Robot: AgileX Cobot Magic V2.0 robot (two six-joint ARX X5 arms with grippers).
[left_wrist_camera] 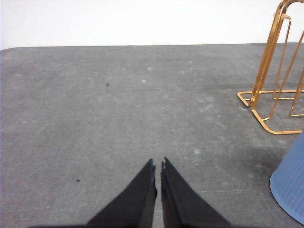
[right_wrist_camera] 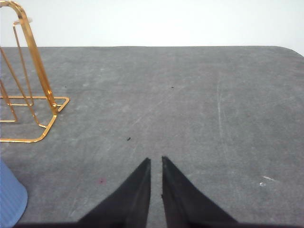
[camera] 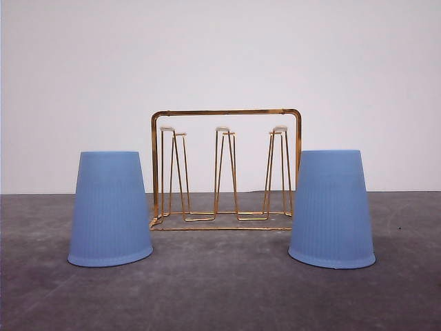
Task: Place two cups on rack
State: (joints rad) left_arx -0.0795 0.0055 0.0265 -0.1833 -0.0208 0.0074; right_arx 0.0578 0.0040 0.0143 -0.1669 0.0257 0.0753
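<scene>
Left gripper (left_wrist_camera: 158,165) and right gripper (right_wrist_camera: 156,161) held low over table (camera: 220,296), clenched, nothing grasped. Ribbed blue cups (camera: 110,210) (camera: 332,210) inverted beside gold wire rack (camera: 226,169).

Lab-type test setup, bare grey tabletop (camera: 220,296), blank white wall (camera: 220,55)

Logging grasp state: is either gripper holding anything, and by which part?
Nothing is held. Left gripper and right gripper are shut, jaws empty; both cups stand on the table.
</scene>
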